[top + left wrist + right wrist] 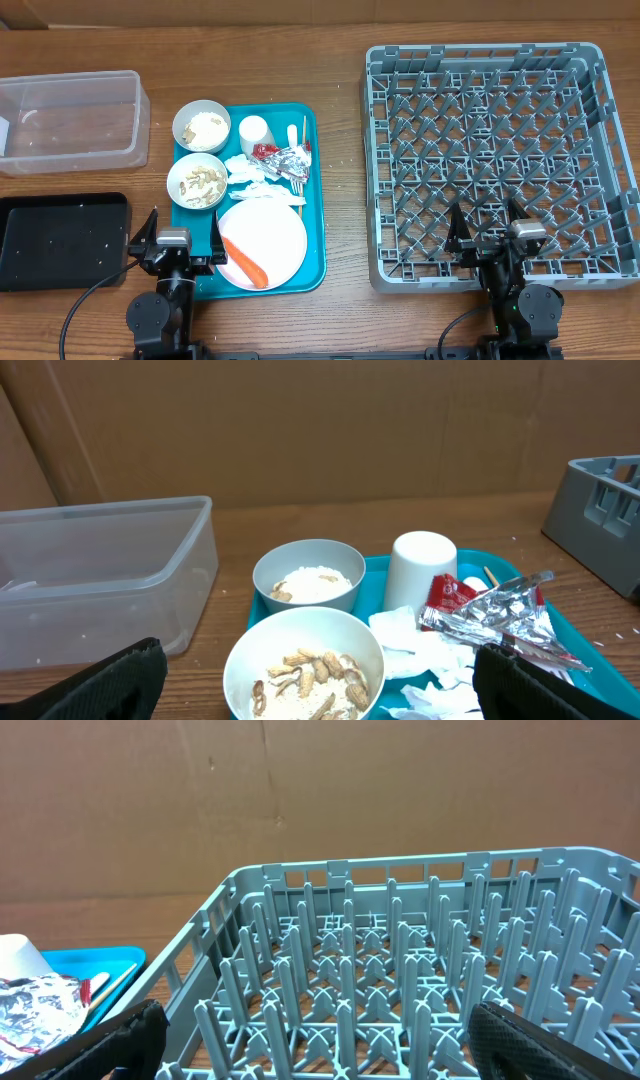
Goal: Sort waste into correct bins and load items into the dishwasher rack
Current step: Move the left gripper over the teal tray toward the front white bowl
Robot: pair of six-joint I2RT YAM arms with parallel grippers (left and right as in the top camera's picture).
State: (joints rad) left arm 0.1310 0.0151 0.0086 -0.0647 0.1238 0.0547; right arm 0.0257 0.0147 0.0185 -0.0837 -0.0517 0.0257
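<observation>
Overhead view, read from the robot's edge outward, with 12 o'clock pointing away from the arms. The left gripper [183,214] has its jaws spread wide and empty and hovers at the 7 o'clock corner of the teal tray [312,200]. The right gripper [485,210], likewise released and holding nothing, hangs over the near part of the dishwasher rack [375,160].

On the tray, the white plate [275,235] lies at 6 o'clock and carries the carrot [245,262] on its left part. The black tray [60,240] rests on the table at 9 o'clock from the plate.

Beyond the plate come the near bowl [197,183] with beige scraps, the crumpled napkins [250,172] at tray centre, and the foil and red wrapper [285,157] at 2 o'clock from the napkins.

Farthest on the tray stand the far bowl [201,125] at 11 o'clock, holding rice-like scraps, and the cup [254,133] at 12 o'clock; the fork [293,135] and wooden stick [304,133] lie at 1 o'clock.

The clear tub [70,120] sits at 10 o'clock from the tray, and the rack at 3 o'clock.
</observation>
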